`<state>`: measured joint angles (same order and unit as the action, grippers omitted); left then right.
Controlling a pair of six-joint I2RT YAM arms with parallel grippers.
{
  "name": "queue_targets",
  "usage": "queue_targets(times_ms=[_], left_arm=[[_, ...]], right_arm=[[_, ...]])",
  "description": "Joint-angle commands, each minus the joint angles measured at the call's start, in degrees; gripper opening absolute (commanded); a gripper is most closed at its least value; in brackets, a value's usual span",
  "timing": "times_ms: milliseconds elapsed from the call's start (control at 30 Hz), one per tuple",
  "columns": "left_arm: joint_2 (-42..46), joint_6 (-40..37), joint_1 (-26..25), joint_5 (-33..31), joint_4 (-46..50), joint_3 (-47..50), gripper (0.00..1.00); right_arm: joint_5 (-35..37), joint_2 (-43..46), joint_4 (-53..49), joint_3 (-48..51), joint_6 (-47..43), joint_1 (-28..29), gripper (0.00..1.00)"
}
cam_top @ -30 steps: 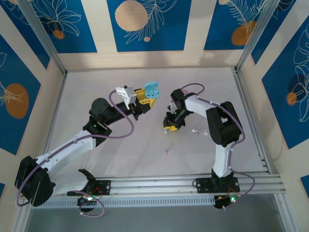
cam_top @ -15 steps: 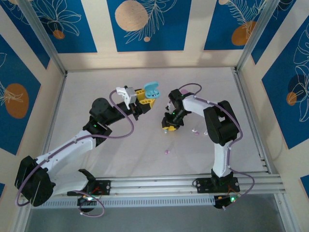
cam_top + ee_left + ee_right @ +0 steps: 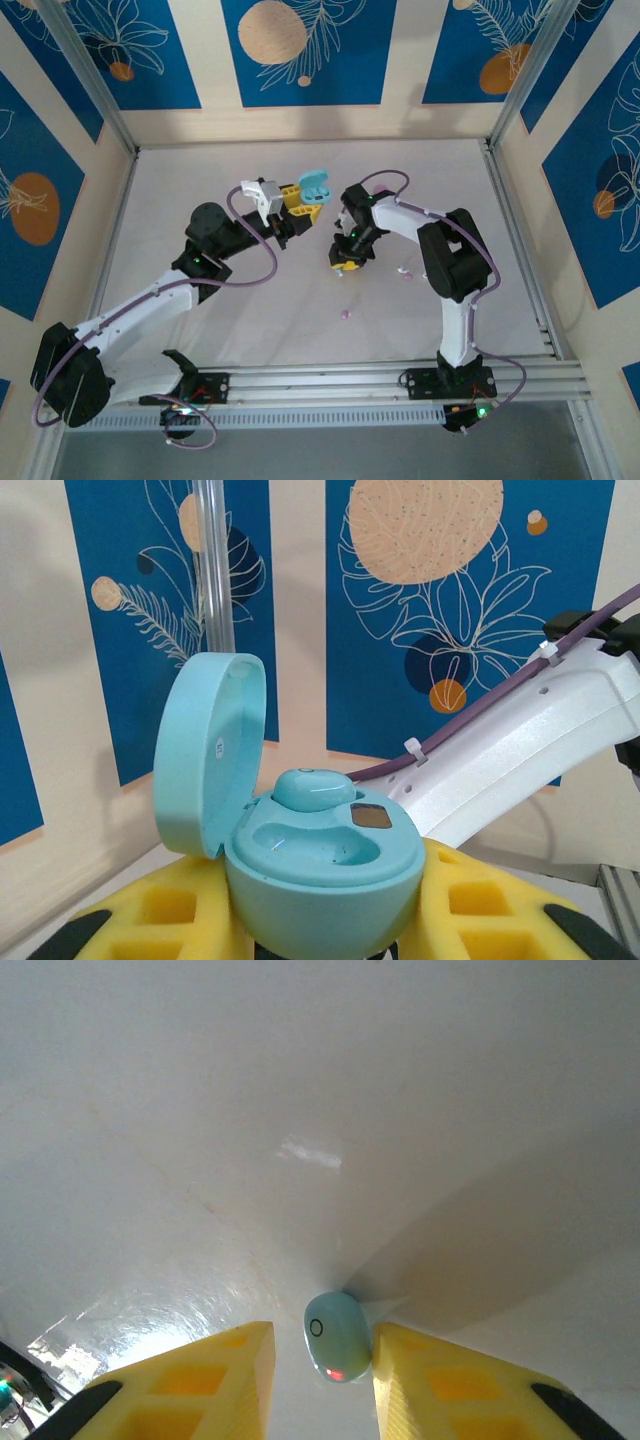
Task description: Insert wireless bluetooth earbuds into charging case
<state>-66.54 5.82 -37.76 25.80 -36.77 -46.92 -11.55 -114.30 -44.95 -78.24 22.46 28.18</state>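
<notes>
Left hand (image 3: 303,197): yellow pads clamped on the open blue case (image 3: 320,880), held off the surface (image 3: 300,1080). The lid (image 3: 205,750) stands upright at the case's left. A seated bud (image 3: 310,788) fills the far socket; the near socket (image 3: 300,845) is bare. Hand and case sit where they were a second ago.

Right hand (image 3: 322,1345): pads part open around a loose blue bud (image 3: 335,1338), one pad to each side, a red light showing on the bud's near end. It hangs low over the surface, right of the case and nearer the arm bases. Over the last second this hand has shifted a little toward the case, forearm swinging with it.

A pink bud (image 3: 346,314) lies on the surface well apart from the case, toward the bases, unmoved. Pale buds (image 3: 405,272) lie farther right of the case, likewise unmoved.
</notes>
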Motion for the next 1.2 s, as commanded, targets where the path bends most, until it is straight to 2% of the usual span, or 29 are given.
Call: queue_targets(times_ms=[0, 467, 900, 1167], left_arm=[[0.98, -0.66, -0.65, -0.58, -0.7, 0.77, 0.24], [0.89, -0.73, -0.65, -0.51, -0.72, 0.69, 0.24], [1.68, -0.73, -0.69, -1.14, -0.67, 0.95, 0.24], [1.77, -0.71, -0.63, -1.1, -0.59, 0.93, 0.24]], right_arm=[[-1.07, -1.04, -2.41, -2.03, -1.23, 0.58, 0.32], [-2.61, -0.76, -4.75, -4.08, -1.76, 2.0, 0.32], [7.7, -3.19, -9.27, -8.23, -4.56, 4.33, 0.33], [10.2, -5.74, -11.38, -10.42, -7.17, 6.93, 0.32]])
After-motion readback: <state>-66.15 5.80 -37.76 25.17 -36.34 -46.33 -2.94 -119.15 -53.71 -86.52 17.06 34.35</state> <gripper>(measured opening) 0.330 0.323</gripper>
